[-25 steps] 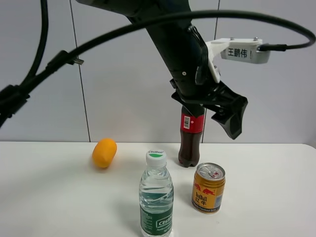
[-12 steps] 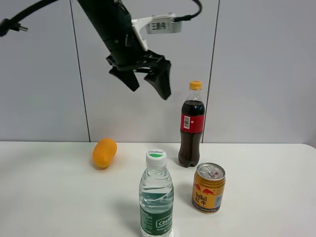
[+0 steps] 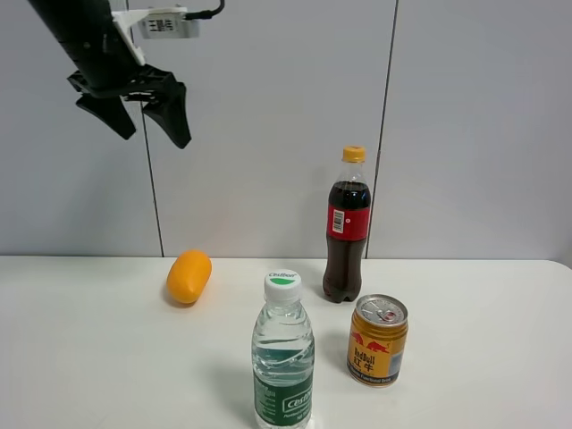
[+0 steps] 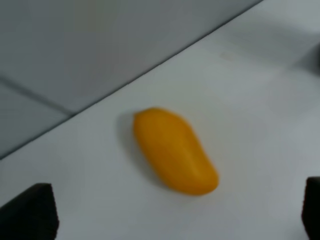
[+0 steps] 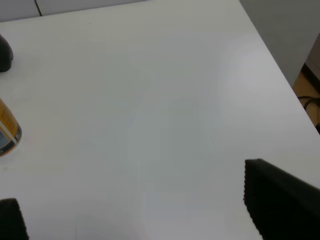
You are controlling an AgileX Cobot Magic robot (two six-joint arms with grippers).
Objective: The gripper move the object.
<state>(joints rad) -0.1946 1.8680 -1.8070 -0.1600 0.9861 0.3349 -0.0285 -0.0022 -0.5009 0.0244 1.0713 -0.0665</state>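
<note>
The gold-yellow Red Bull can (image 3: 377, 340) stands upright on the white table (image 3: 89, 357), at the front right. Its side also shows at the border of the right wrist view (image 5: 7, 131). My left gripper (image 3: 154, 138) is open and empty. It hangs high at the upper left, far from the can and above the orange fruit (image 3: 189, 276). In the left wrist view the left gripper (image 4: 170, 215) has its jaws wide apart over the fruit (image 4: 175, 150). My right gripper (image 5: 145, 210) is open over bare table and is out of the exterior view.
A cola bottle (image 3: 346, 228) stands just behind the can. A clear green-labelled water bottle (image 3: 283, 357) stands to the can's left at the front. The table's right edge (image 5: 280, 70) shows in the right wrist view, with floor beyond it.
My left arm has swung left and up, from in front of the cola bottle to the upper left corner. Its gripper stayed open. The can and bottles have not moved.
</note>
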